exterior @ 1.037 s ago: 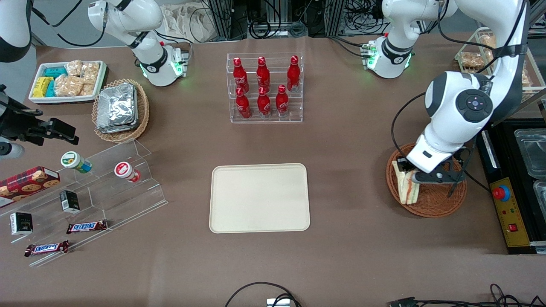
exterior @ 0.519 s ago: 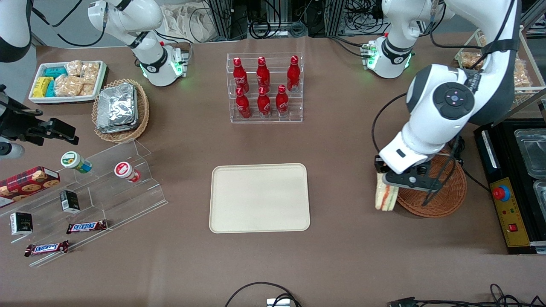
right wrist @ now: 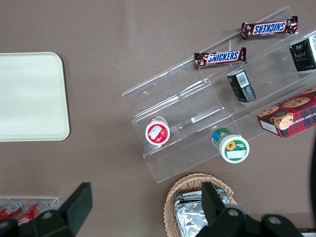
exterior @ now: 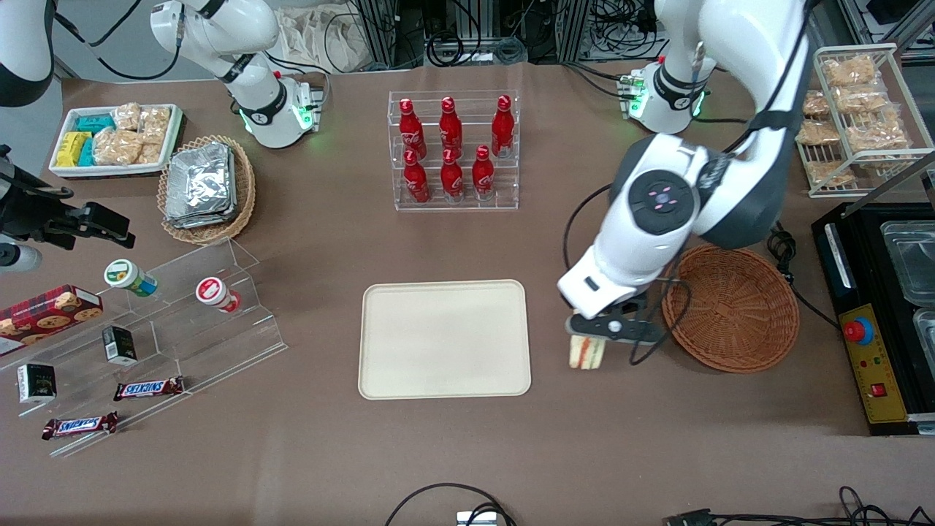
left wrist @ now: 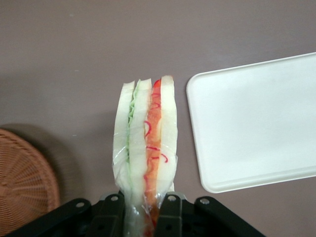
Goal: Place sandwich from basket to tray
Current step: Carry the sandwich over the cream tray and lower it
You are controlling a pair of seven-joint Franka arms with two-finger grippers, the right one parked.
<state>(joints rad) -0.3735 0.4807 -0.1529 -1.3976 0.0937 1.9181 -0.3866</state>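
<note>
Front view: we count one sandwich (exterior: 586,353), one tray (exterior: 444,339), one empty basket (exterior: 733,307). Our gripper (exterior: 593,337) hangs between the basket and the tray, fingers (left wrist: 168,213) pinching the sandwich, lifted off the brown table (exterior: 584,453). Sandwich edge sits just beside the tray rim, bare table beneath.

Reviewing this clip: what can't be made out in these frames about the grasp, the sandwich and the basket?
- Front view: the pincer and the upper part of the sandwich are covered by the left arm's wrist.
- Left wrist view: the sandwich is clamped between the fingers, but its base runs off the picture's edge.
- Left wrist view: the basket is cut off by the edge; only part of it shows.
- How far the sandwich is clear of the table: neither view settles it.
</note>
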